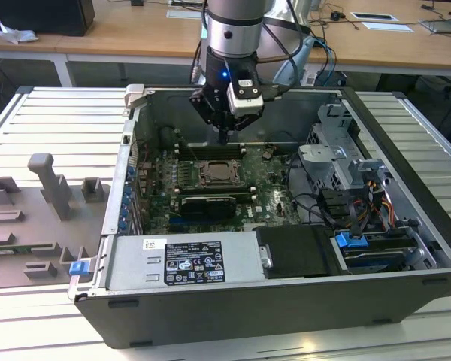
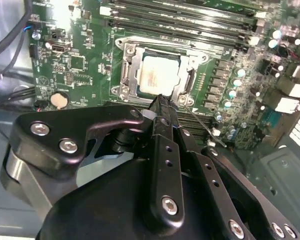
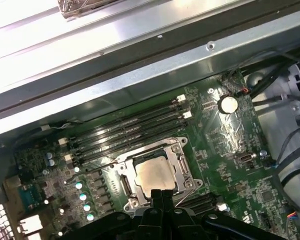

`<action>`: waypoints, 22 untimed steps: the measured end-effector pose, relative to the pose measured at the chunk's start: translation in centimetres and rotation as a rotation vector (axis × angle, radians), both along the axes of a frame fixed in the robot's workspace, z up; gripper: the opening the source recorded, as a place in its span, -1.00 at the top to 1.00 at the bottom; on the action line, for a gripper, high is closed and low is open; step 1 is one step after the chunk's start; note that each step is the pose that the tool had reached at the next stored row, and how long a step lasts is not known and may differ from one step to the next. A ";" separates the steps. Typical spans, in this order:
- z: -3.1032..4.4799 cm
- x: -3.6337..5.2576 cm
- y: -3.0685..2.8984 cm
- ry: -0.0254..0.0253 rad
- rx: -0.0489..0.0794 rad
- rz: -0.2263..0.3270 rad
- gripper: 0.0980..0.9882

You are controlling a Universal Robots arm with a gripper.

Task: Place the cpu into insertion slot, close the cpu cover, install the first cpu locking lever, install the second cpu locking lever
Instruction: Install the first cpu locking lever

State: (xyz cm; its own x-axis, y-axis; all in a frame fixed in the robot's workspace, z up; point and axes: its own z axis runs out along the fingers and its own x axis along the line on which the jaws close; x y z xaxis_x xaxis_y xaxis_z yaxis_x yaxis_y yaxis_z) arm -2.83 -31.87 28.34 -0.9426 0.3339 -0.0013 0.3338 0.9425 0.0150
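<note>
- Fingers (image 2: pixel 162 150) of the gripper (image 2: pixel 159 100) are pinched together, grasping nothing, tip some way above the insertion slot (image 2: pixel 122 92).
- cpu (image 2: pixel 157 75) sits in that slot, and the cpu cover (image 2: pixel 134 70) looks down.
- Risk: the locking lever (image 2: pixel 205 127) juts out unlatched beside the slot; the tip could slip off the thin wire.

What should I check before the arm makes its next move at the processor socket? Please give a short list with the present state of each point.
1. Chip lies flat in the socket: ok.
2. Cover is down around the chip: ok, it looks flat.
3. Thin wire lever is latched: not ok, it stands out from the socket.
4. The other lever is latched: cannot tell.
5. Gripper is shut and holds nothing: ok.
6. Gripper tip is clear of the socket edge: ok, it is some way above.
</note>
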 end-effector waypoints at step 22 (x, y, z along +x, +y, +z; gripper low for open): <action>-0.57 -0.03 -0.03 -0.0216 0.005 0.383 0.98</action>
